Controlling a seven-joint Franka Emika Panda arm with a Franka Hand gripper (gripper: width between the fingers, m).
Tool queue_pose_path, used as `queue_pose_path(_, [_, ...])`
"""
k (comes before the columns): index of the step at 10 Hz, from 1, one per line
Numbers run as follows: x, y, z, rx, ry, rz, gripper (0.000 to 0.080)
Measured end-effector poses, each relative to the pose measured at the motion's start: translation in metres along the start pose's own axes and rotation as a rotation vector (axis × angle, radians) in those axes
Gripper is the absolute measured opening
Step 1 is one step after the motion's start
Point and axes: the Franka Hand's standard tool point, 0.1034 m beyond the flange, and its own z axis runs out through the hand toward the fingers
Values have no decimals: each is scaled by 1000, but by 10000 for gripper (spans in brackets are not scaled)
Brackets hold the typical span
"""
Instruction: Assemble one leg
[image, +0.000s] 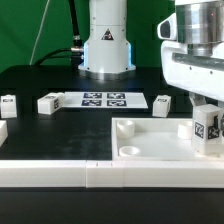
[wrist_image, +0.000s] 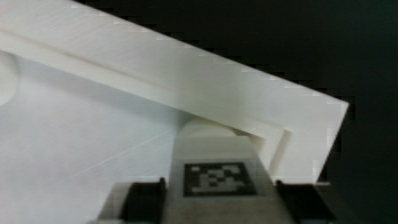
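My gripper (image: 207, 128) is at the exterior view's right, shut on a leg (image: 206, 127), a small white block with a black-and-white tag. It holds the leg upright over the right near corner of the large white recessed panel (image: 150, 140). In the wrist view the leg (wrist_image: 217, 165) sits between my dark fingers (wrist_image: 146, 200), its far end at a round socket (wrist_image: 217, 128) in the panel's corner (wrist_image: 294, 130). Whether the leg touches the socket I cannot tell.
The marker board (image: 103, 99) lies at the table's middle rear. Loose legs lie on the black table: three at the left (image: 9, 103) (image: 49, 102) and one right of the board (image: 163, 101). A white rail (image: 60, 172) runs along the front. The robot base (image: 106, 45) stands behind.
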Motion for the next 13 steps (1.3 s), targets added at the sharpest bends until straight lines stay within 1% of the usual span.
queue_pose_path(1, [-1, 0, 0, 0, -1, 0, 367])
queue_pose_path(2, [0, 0, 0, 0, -1, -53, 503])
queue_pose_path(3, [1, 0, 0, 1, -1, -96, 503])
queue_pose_path(4, [1, -1, -1, 2, 0, -140, 618])
queue_pose_path(5, [1, -1, -1, -2, -1, -293, 640])
queue_pose_path(6, [1, 0, 0, -4, -1, -421, 640])
queue_pose_path(8, [0, -2, -2, -27, 6, -730, 648])
queue_pose_path(10, [0, -3, -3, -36, 15, -963, 649])
queue_pose_path(12, [2, -2, -3, -46, 14, -1117, 649])
queue_pose_path(13, [3, -1, -2, -49, 11, -1247, 649])
